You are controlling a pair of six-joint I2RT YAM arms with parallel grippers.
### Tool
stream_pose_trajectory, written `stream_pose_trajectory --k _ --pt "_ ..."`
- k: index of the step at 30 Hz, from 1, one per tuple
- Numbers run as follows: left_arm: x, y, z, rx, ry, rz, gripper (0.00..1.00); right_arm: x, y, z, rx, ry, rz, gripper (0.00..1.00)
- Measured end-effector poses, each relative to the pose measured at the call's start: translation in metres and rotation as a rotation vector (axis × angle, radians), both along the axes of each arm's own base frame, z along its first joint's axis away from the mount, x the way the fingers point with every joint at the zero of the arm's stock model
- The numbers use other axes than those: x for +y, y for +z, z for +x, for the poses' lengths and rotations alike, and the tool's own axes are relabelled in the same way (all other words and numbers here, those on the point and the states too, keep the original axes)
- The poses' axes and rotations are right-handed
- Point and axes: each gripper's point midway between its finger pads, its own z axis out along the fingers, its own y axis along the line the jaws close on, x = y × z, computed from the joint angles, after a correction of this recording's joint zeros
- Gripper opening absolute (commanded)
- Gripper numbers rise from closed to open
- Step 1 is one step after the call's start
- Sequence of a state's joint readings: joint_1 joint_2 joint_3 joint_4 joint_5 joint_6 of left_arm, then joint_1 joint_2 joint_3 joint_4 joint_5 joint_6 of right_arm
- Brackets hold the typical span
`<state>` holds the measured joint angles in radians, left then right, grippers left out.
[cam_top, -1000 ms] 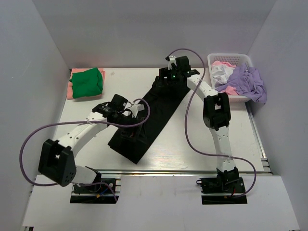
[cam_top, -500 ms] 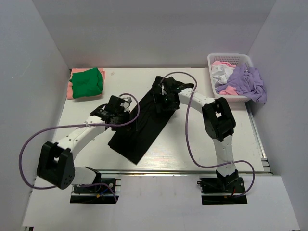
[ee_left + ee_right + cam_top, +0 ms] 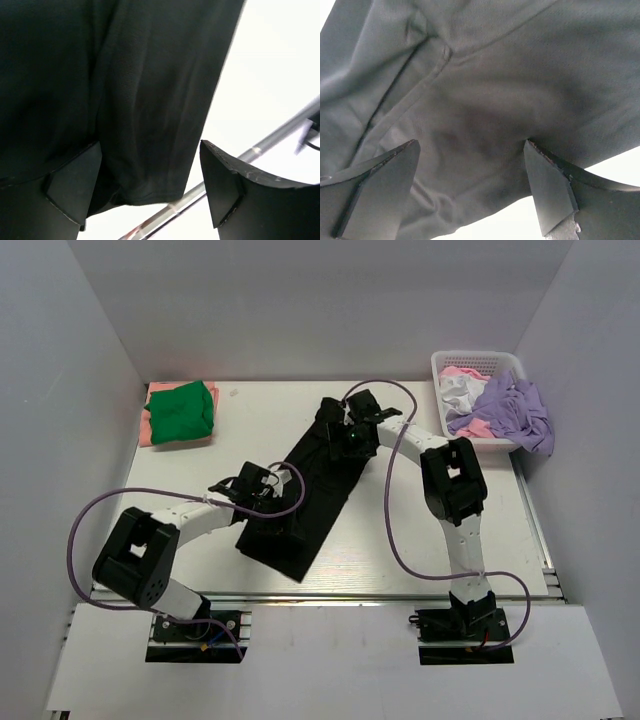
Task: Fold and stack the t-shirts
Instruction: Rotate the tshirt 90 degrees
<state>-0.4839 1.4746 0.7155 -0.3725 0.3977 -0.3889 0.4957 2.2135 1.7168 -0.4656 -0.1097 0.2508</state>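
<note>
No legible text or markings

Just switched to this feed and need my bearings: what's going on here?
Both arms are working the black t-shirt, folded into a long diagonal strip. The left claw hangs open over its near end, the right claw open over its far end; neither grips it. A folded green t-shirt sits on a salmon-pink one at the far left; more wait in the basket.

Left tool (image 3: 150, 187) and right tool (image 3: 467, 185) both point downward, jaws spread wide apart.
</note>
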Motion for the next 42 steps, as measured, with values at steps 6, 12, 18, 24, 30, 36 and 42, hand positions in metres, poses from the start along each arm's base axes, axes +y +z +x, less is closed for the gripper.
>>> stream_pose_trajectory --k 6,12,18,24,30,36,42 --pt "-0.051 0.005 -0.015 0.095 -0.166 -0.208 0.88 -0.006 0.001 0.032 -0.013 -0.028 0.039 0.9" --pt "-0.103 0.013 -0.046 0.197 -0.41 -0.314 0.91 -0.006 0.005 0.093 -0.068 -0.033 0.103 0.9" --pt "-0.117 0.017 -0.06 0.188 -0.493 -0.273 1.0 -0.016 0.008 0.094 -0.081 0.039 0.134 0.9" --pt "-0.128 0.034 -0.016 0.047 -0.438 -0.179 1.0 -0.027 0.023 0.058 -0.05 0.111 0.115 0.9" --pt "-0.136 0.072 0.027 -0.144 -0.371 -0.151 1.0 -0.041 0.095 0.006 -0.134 0.124 0.168 0.9" --pt "-0.094 0.092 0.025 -0.25 -0.228 -0.044 1.0 -0.074 0.143 -0.057 -0.266 0.035 0.187 0.9" --pt "-0.023 0.105 0.013 -0.349 0.053 0.076 1.0 -0.088 0.082 -0.133 -0.086 0.003 0.225 0.9"
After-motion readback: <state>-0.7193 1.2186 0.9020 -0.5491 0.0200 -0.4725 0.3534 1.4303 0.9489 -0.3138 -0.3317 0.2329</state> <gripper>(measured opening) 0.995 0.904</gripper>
